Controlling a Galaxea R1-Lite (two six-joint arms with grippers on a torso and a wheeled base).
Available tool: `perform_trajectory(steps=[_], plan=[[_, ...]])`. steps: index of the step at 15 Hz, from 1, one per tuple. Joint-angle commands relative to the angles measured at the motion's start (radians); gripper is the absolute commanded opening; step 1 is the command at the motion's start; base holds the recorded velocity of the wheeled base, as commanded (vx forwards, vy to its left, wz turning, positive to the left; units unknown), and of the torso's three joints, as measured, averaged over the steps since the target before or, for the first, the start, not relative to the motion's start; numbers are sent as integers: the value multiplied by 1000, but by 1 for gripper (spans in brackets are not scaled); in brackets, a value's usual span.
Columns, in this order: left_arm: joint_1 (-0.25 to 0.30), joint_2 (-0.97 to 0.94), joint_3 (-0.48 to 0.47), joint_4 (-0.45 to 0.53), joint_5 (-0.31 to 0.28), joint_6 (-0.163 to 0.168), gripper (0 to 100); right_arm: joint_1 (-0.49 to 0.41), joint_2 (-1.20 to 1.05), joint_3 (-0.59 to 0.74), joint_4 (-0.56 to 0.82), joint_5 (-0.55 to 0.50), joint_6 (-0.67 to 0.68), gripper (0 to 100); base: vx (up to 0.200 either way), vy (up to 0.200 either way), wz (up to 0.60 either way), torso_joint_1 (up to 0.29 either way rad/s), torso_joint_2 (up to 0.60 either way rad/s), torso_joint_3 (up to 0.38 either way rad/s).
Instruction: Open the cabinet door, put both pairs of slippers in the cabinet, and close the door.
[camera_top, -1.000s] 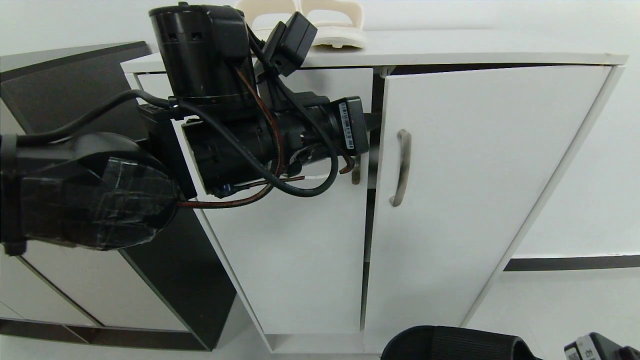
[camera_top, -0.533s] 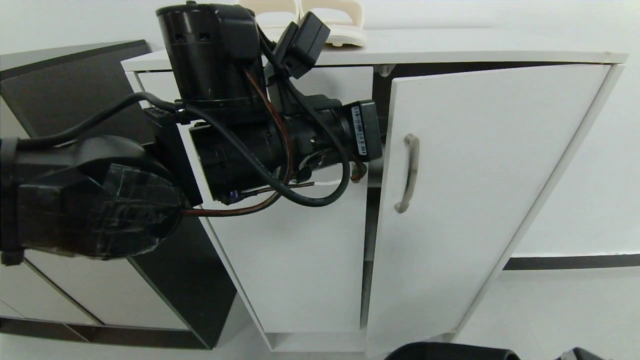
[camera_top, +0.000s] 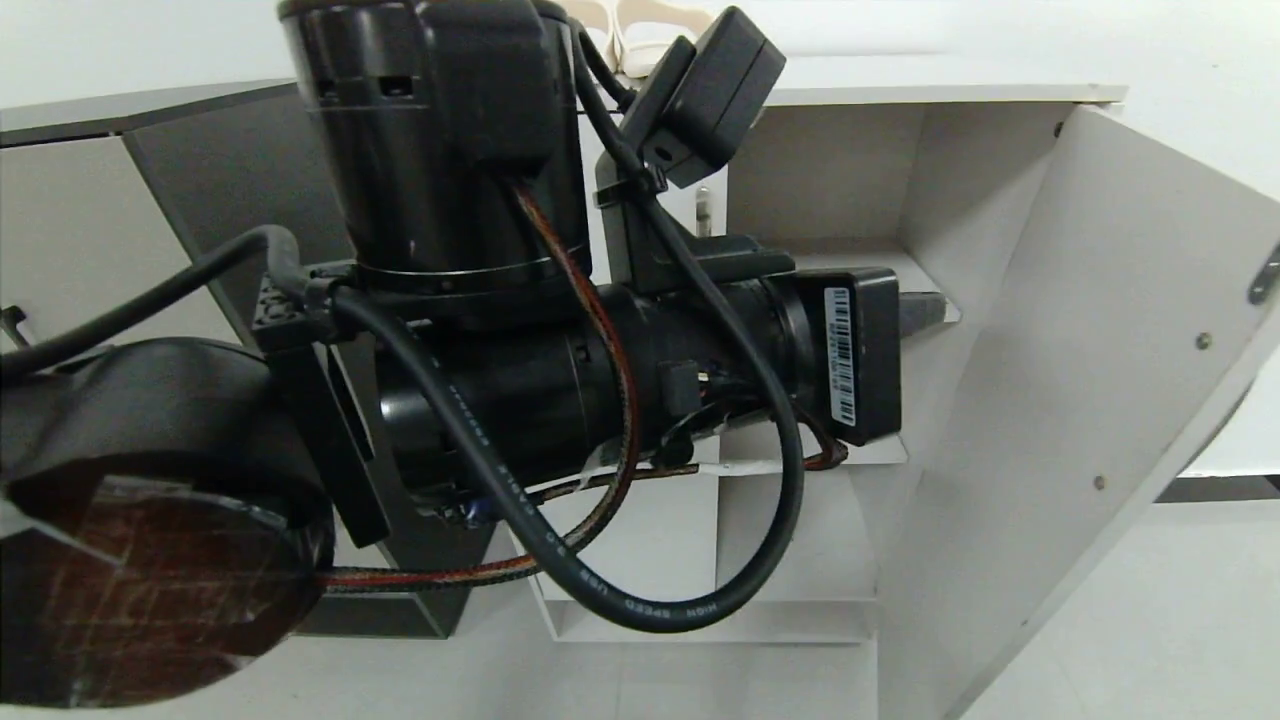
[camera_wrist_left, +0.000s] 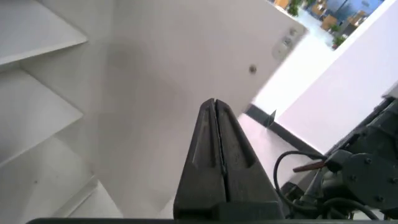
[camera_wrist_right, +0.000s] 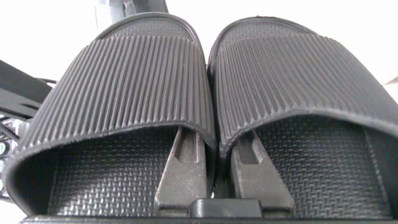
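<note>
The cabinet door (camera_top: 1080, 350) stands wide open at the right, baring white shelves (camera_top: 800, 465). The left claw (camera_wrist_left: 216, 143) is pressed together on nothing, in the opening near the door's inner face. A barcode label (camera_top: 840, 355) sits on its housing (print too small to make out). The right claw (camera_wrist_right: 214, 171) is clamped on the black slippers (camera_wrist_right: 149, 81), one finger inside each. The cream slippers (camera_top: 645, 20) lie on the cabinet top (camera_top: 950, 92).
</note>
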Motion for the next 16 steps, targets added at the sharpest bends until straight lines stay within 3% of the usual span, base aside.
perform_trajectory(steps=[1, 2, 3, 4, 5, 6, 7, 8, 9, 10, 11, 12, 13, 14, 16], plan=[[107, -39, 33, -18, 24, 5, 0, -74, 11, -32, 0, -7, 2, 0, 0, 0, 0, 0, 0, 0], [170, -94, 68, -12, 66, 3, 0, -128, 33, -58, -2, -30, 7, 0, 0, 0, 0, 0, 0, 0], [180, -101, 76, -12, 72, 3, 0, -137, 36, -63, -2, -38, 10, 0, 0, 0, 0, 0, 0, 0], [260, -261, 212, -3, 133, 11, 0, -197, 85, -90, -5, -191, 85, 0, 0, 0, 0, 0, 0, 0], [289, -382, 312, 17, 156, 40, 0, -198, 117, -126, -5, -311, 143, 0, 0, 0, 0, 0, 0, 0], [374, -563, 450, 112, 208, 97, 0, -198, 186, -196, -5, -495, 281, 0, 0, 0, 0, 0, 0, 0], [409, -609, 484, 143, 237, 105, 0, -198, 206, -218, -5, -539, 313, 0, 0, 0, 0, 0, 0, 0], [486, -781, 589, 222, 334, 114, 0, -198, 269, -267, -5, -673, 379, 0, 0, 0, 0, 0, 0, 0], [507, -959, 678, 298, 441, 123, 0, -201, 309, -294, -12, -748, 388, 0, 0, 0, 0, 0, 0, 0], [542, -1074, 723, 386, 575, 164, 0, -201, 337, -307, -32, -766, 388, 0, 0, 0, 0, 0, 0, 0], [618, -1148, 752, 443, 633, 195, 0, -201, 346, -307, -49, -771, 387, 0, 0, 0, 0, 0, 0, 0], [802, -1339, 838, 541, 627, 227, 0, -201, 352, -300, -74, -775, 385, 0, 0, 0, 0, 0, 0, 0], [872, -1438, 901, 574, 601, 243, 0, -203, 347, -297, -74, -775, 384, 0, 0, 0, 0, 0, 0, 0], [924, -1534, 975, 587, 587, 250, 0, -204, 337, -294, -74, -777, 384, 0, 0, 0, 0, 0, 0, 0], [947, -1654, 1111, 583, 553, 295, 0, -204, 324, -277, -75, -775, 382, 0, 0, 0, 0, 0, 0, 0]])
